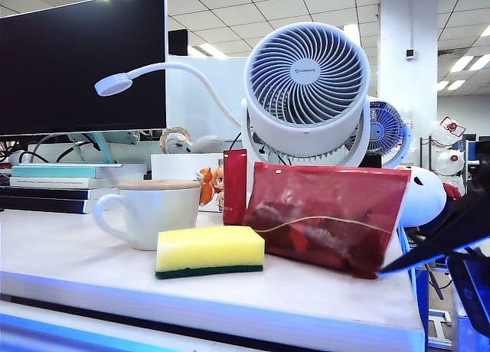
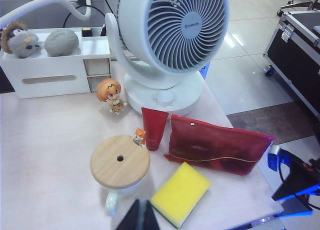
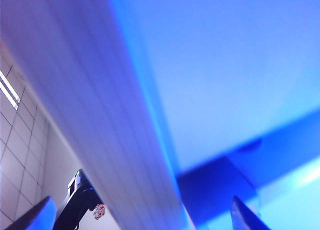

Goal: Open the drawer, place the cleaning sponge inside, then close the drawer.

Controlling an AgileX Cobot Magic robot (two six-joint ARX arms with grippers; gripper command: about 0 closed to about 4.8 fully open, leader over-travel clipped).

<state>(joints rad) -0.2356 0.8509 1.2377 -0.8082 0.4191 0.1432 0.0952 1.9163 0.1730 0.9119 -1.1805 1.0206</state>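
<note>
The sponge [image 1: 210, 251] lies flat on the white desk [image 1: 321, 294], yellow face up and dark green layer underneath, near the front edge. It sits just in front of a white mug [image 1: 149, 210] with a round wooden lid [image 2: 120, 161], and beside a red see-through pouch [image 1: 325, 218] that stands leaning against the base of a big white fan [image 1: 306, 99]. A small red tube [image 2: 154, 127] stands between mug and pouch, with a tiny orange-haired figurine [image 2: 112, 94] farther back and a white organizer box [image 2: 55, 70] holding two plush toys behind that. A dark monitor [image 1: 80, 57] and a stack of books [image 1: 65, 185] fill the left side of the exterior view. The drawer [image 1: 69, 333] shows as a blurred blue band under the desk edge at the lower left; whether it is pulled out at all cannot be told. The left gripper [image 2: 141, 216] hovers above the desk near the mug and sponge, only its dark tips showing close together, holding nothing. The right gripper [image 3: 142, 212] is low at the desk's right edge, pointing nearly level, its two fingers spread wide apart with nothing between them.
</note>
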